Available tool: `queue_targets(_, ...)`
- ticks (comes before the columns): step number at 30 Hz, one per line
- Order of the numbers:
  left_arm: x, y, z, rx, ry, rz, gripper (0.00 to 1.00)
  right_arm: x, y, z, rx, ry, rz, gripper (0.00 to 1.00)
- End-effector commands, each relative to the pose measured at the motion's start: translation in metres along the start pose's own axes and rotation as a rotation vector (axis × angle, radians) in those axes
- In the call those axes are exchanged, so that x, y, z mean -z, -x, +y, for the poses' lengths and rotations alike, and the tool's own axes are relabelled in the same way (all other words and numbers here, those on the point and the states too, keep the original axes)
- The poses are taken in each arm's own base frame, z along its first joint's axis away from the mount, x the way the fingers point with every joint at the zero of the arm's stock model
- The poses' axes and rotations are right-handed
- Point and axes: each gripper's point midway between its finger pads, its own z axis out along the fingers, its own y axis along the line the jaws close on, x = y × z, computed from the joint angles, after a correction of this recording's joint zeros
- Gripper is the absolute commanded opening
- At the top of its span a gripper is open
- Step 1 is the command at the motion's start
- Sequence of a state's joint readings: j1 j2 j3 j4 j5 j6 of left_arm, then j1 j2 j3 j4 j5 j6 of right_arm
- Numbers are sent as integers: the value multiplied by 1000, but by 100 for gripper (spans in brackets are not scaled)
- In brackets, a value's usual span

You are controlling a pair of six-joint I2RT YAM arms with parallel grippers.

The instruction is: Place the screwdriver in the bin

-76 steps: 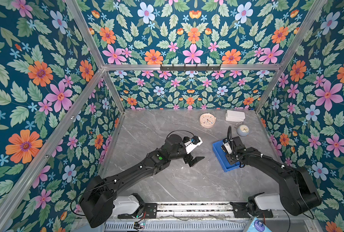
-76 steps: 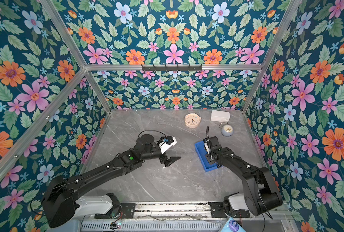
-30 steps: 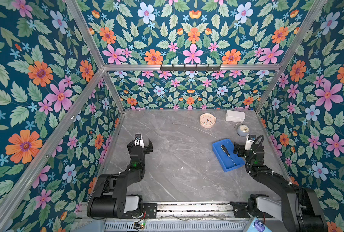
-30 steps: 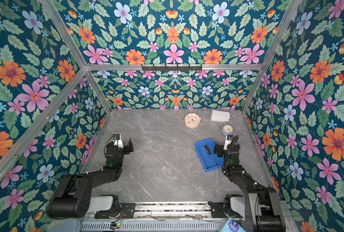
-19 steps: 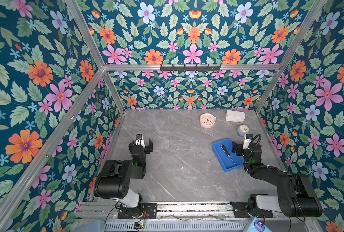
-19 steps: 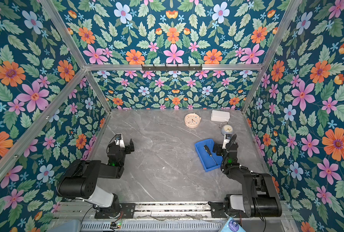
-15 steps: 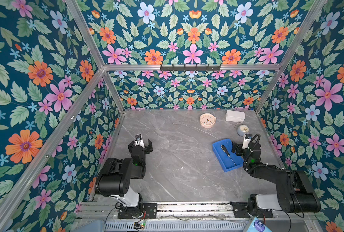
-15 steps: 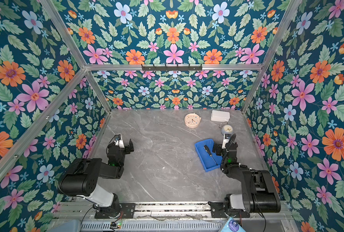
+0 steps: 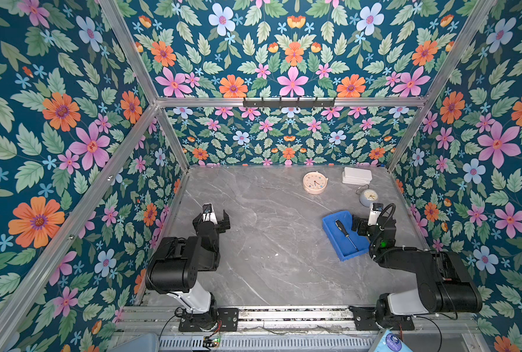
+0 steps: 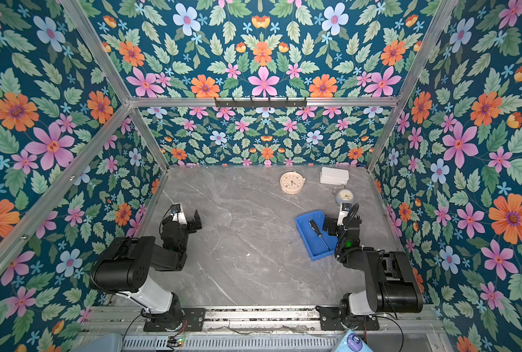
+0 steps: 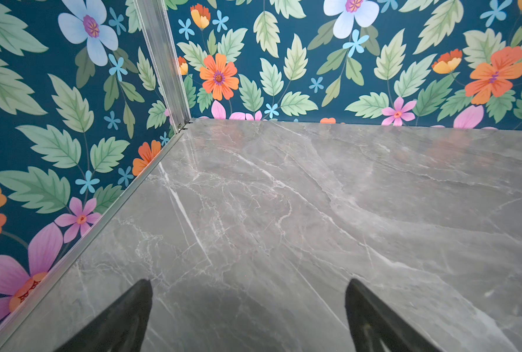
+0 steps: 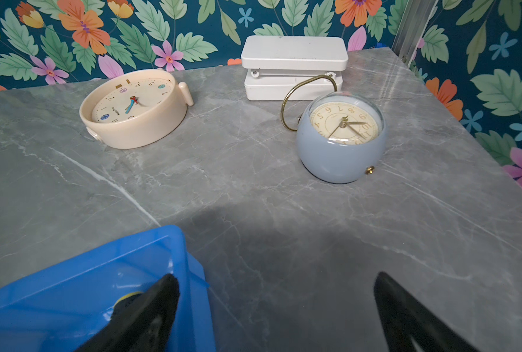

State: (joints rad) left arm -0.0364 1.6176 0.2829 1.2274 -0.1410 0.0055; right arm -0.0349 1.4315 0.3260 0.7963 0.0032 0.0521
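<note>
1. The screwdriver (image 9: 345, 234) lies inside the bin (image 9: 341, 245), just beside the right claw (image 12: 275, 275), which gapes empty.
2. The left claw (image 11: 248, 282) gapes too (over bare bench (image 11: 284, 198)), well apart from both.
3. Placing looks done; I'd say nothing further is needed.

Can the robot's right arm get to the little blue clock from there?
Probably yes. The right gripper is open and empty. In the right wrist view, only bare table lies between it and the little blue clock, so nothing seems to block the way.

Table (image 9: 268, 243) centre open; bin (image 9: 338, 242), cream clock (image 9: 315, 183), blue clock (image 9: 368, 196), white box (image 9: 356, 176) right.
</note>
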Motion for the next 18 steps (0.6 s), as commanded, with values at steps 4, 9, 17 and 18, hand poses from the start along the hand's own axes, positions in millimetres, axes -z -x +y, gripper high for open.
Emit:
queue_targets(4, 0, 9, 0, 13, -2, -35, 100, 0, 11, 2, -6, 10, -43, 98)
queue_targets(9, 0, 8, 0, 10, -3, -30, 100, 0, 11, 2, -8, 10, -44, 98)
queue_targets(17, -1, 8, -1, 12, -6, -30, 100, 0, 11, 2, -5, 10, -45, 99)
queue_targets(18, 0, 9, 0, 12, -2, -35, 100, 0, 11, 2, -5, 10, -46, 99)
